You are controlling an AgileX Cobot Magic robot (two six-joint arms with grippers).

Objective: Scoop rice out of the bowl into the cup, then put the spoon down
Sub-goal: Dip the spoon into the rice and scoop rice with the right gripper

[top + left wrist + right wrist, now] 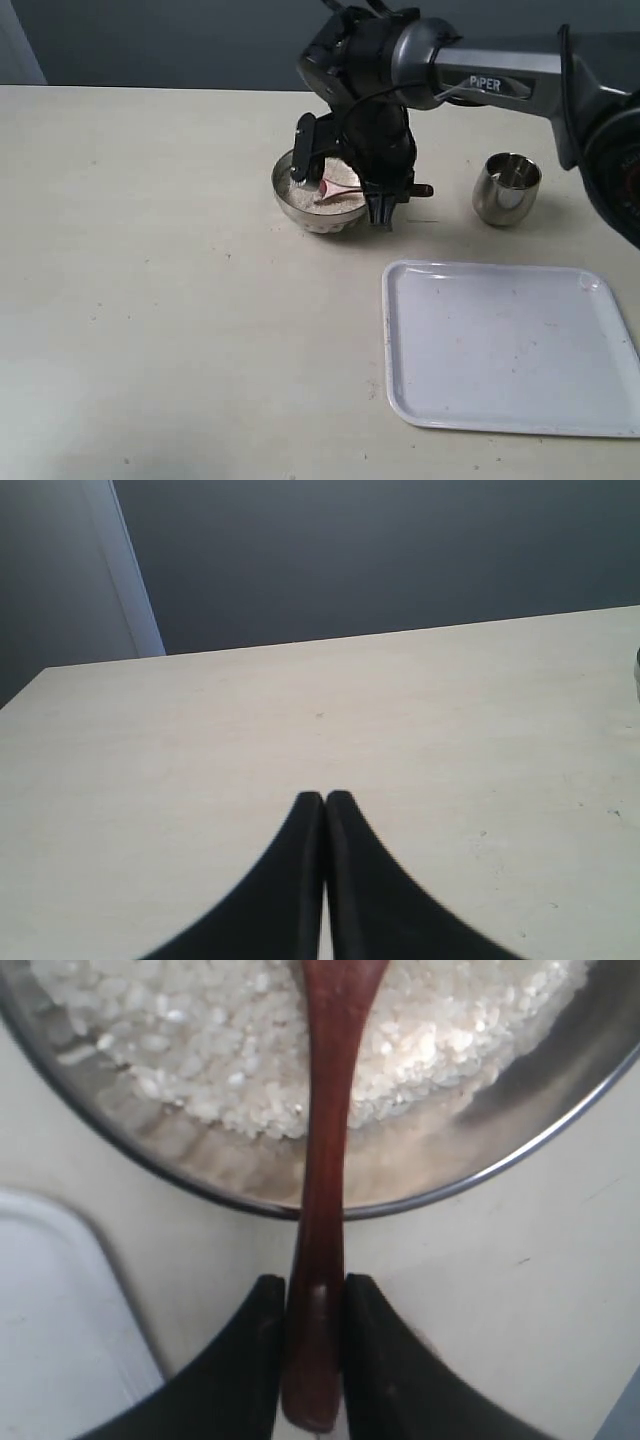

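The steel bowl (300, 205) (560, 1070) stands mid-table, filled with white rice (302, 188) (220, 1050). My right gripper (385, 205) (314, 1285) hangs at the bowl's right side, shut on the end of the dark wooden spoon's handle (322, 1210). The spoon (335, 188) reaches over the rim, and its head lies in the rice. The small steel cup (506, 188) stands upright on the table to the right of the bowl, apart from it. My left gripper (324, 798) is shut with nothing in it, above bare table, and does not show in the exterior view.
A white tray (505, 345) (60, 1310) lies at the front right, close to the bowl. The right arm (480, 75) stretches in from the right above the cup. The pale table (150, 300) spreads out to the left.
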